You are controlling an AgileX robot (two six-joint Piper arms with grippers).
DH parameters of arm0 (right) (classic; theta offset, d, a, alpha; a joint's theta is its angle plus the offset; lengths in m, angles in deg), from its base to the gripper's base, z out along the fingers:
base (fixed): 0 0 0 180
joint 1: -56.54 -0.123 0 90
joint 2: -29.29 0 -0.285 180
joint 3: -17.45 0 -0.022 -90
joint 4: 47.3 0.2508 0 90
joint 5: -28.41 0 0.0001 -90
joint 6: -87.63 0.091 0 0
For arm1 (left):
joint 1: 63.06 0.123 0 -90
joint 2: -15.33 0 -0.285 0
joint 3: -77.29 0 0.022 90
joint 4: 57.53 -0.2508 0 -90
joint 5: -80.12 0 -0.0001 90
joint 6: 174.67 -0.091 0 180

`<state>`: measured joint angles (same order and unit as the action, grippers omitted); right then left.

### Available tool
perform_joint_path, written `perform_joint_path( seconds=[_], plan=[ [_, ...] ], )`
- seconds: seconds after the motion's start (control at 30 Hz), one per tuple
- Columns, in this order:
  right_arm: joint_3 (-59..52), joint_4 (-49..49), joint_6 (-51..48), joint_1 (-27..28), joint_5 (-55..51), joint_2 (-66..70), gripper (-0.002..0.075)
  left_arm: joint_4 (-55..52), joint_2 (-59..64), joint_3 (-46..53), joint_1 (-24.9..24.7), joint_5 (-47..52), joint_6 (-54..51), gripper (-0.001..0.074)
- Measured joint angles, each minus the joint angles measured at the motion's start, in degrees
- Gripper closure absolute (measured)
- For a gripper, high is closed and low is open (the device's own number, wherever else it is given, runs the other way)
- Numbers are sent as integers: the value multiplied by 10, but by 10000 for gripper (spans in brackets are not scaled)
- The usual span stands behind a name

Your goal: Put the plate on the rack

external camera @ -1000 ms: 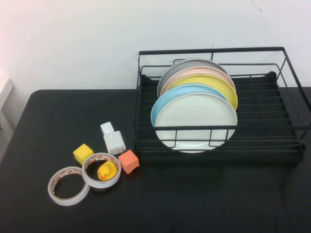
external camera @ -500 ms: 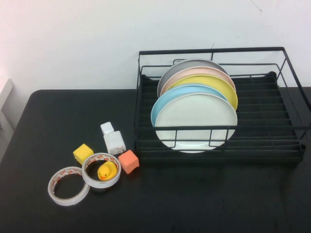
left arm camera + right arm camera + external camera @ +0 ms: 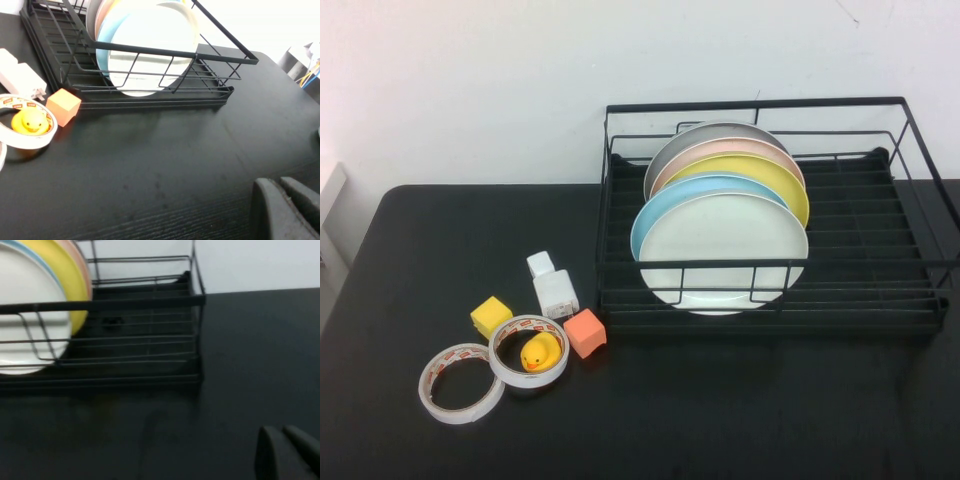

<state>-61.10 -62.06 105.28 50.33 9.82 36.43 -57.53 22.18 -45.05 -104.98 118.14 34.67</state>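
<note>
The white plate [image 3: 722, 250] stands upright at the front of a row of plates in the black wire rack [image 3: 770, 265]. Behind it stand a light blue plate [image 3: 665, 205], a yellow plate [image 3: 775, 180], a pink one and a grey one. The white plate also shows in the left wrist view [image 3: 150, 45] and the right wrist view [image 3: 30, 315]. Neither arm shows in the high view. My left gripper [image 3: 280, 192] is shut and empty, high over the table in front of the rack. My right gripper [image 3: 282, 440] is shut and empty, over the table by the rack's right front corner.
On the black table left of the rack lie two tape rolls [image 3: 460, 383], one holding a yellow toy duck [image 3: 538, 352], an orange cube [image 3: 585, 332], a yellow cube [image 3: 491, 316] and a white charger [image 3: 553, 288]. The rack's right half [image 3: 865, 225] holds no plates.
</note>
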Motion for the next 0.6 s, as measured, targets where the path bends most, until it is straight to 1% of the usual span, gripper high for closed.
perform_joint_path(
  seconds=[0.17, 0.4, 0.47, 0.6],
  plan=[
    [0, -18, 6, 21, -4, 0, 727, 0, 0, 0, 0, 0, 0, 736],
    [1, -8, 2, 65, -10, 0, 727, 0, 0, 0, 0, 0, -8, 736],
    [1, -3, -19, 74, -10, 0, 727, 0, 0, 0, 0, 0, -8, 736],
    [2, 19, -96, 78, -13, 0, 727, 0, 0, 0, 0, 0, -9, 736]
  ],
)
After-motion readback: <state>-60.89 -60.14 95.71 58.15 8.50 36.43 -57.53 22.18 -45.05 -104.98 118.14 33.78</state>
